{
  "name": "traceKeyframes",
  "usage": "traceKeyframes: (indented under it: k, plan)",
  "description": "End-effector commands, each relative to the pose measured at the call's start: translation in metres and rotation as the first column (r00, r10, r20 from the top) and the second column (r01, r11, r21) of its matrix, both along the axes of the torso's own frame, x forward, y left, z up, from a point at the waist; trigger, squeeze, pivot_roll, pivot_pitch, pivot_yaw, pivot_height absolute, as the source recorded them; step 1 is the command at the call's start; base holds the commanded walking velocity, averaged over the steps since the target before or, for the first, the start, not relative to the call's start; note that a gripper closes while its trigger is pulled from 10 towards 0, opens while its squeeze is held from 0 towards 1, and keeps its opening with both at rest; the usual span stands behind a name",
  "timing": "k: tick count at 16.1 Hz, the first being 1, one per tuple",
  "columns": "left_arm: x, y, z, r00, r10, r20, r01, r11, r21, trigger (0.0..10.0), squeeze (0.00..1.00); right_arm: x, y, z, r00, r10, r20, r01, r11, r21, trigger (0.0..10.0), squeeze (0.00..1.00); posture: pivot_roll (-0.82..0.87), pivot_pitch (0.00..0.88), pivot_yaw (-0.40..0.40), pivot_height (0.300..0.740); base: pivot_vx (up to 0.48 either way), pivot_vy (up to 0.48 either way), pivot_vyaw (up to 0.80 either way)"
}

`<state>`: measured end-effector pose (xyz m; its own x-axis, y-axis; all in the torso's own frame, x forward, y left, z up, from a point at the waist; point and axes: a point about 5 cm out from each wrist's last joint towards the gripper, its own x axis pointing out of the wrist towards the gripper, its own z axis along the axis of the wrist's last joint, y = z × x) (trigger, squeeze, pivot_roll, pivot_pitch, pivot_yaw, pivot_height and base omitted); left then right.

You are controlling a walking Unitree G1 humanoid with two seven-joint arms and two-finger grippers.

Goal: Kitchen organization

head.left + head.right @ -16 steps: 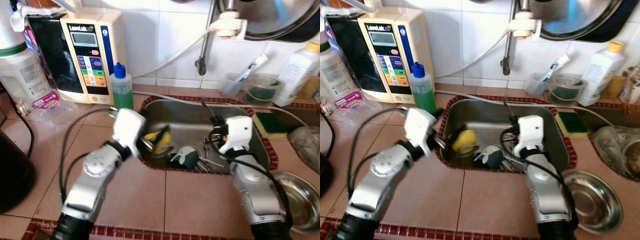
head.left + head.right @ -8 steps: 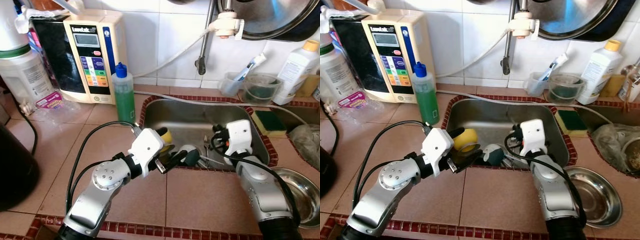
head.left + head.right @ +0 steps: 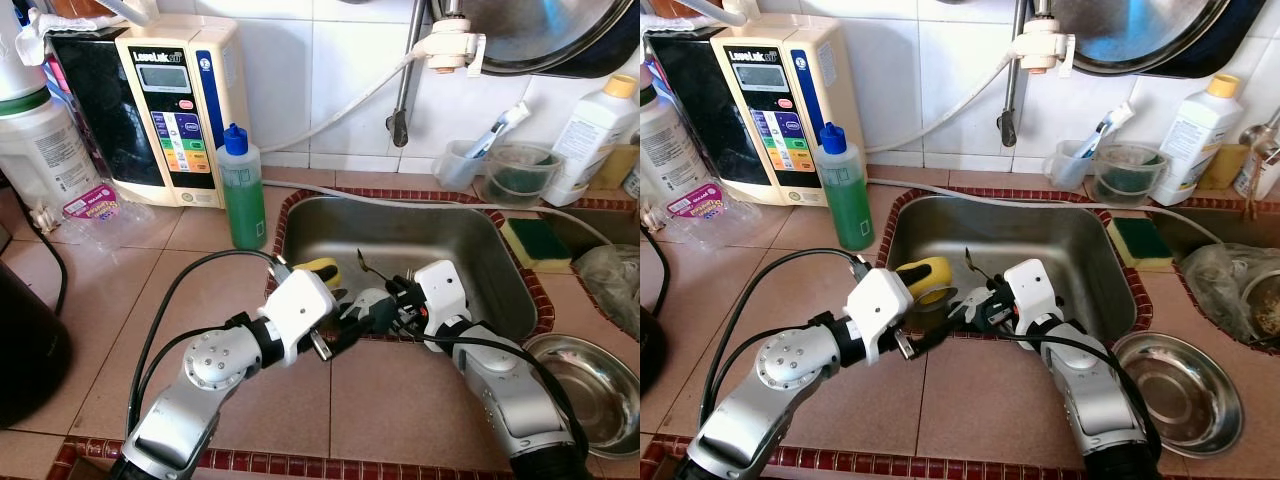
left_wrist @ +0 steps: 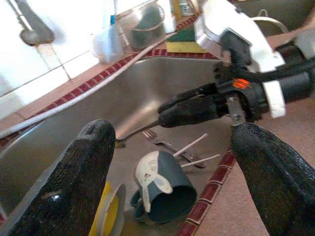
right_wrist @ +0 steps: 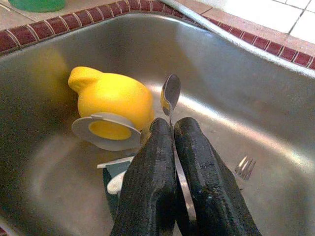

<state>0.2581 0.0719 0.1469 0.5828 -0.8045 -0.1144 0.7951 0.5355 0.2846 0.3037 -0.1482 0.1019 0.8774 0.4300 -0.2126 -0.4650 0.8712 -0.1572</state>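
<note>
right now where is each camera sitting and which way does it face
Left eye view: head, looking down at the sink; both silver arms show, left pincer open at the near rim.
Right eye view: same head camera, same scene.
Left wrist view: along its spread fingers at the grey cup.
Right wrist view: along its right pincer, shut on the spoon, towards the yellow cup.
Both wrist views share the fork.

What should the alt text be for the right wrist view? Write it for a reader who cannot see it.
The right claw, its two black fingers shut on a metal spoon with the bowl pointing away, is held over a steel sink. Beyond it lie a yellow cup on its side and a fork.
</note>
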Motion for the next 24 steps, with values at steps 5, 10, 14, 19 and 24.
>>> traceKeyframes:
  k: [5, 10, 14, 19, 24]
  plan:
    - [0.0, 0.002, 0.001, 1.0, -0.01, 0.013, 0.009, 0.999, 0.036, 10.0, 0.0, 0.001, 0.0, 0.002, 0.998, -0.048, -0.036, 0.051, 0.996, 0.079, 10.0, 0.0, -0.15, 0.007, 0.018, 0.74, 0.0, 0.0, 0.0]
    - [-0.001, 0.0, 0.0, 1.0, -0.024, 0.013, 0.024, 0.999, 0.043, 10.0, 0.0, 0.0, 0.006, 0.006, 0.995, -0.05, -0.084, 0.068, 0.973, 0.219, 10.0, 1.0, -0.15, 0.0, 0.022, 0.74, 0.0, 0.0, 0.0]
    - [0.0, -0.001, 0.001, 1.0, -0.021, 0.017, 0.02, 0.999, 0.042, 10.0, 0.0, 0.005, 0.004, 0.008, 0.99, -0.091, -0.107, 0.117, 0.959, 0.258, 10.0, 1.0, -0.15, 0.0, 0.02, 0.74, 0.0, 0.0, 0.0]
    - [0.001, -0.001, 0.001, 1.0, 0.004, 0.02, -0.005, 1.0, 0.004, 10.0, 0.0, 0.008, -0.002, 0.019, 0.991, -0.128, -0.041, 0.135, 0.951, 0.28, 10.0, 1.0, -0.15, 0.0, 0.017, 0.74, 0.0, 0.0, 0.0]
    - [0.024, 0.015, 0.014, 0.977, 0.208, 0.048, -0.205, 0.976, -0.073, 10.0, 0.0, 0.015, -0.01, 0.051, 0.957, -0.213, 0.196, 0.15, 0.944, 0.293, 10.0, 1.0, -0.15, 0.0, 0.012, 0.74, 0.0, 0.0, 0.0]
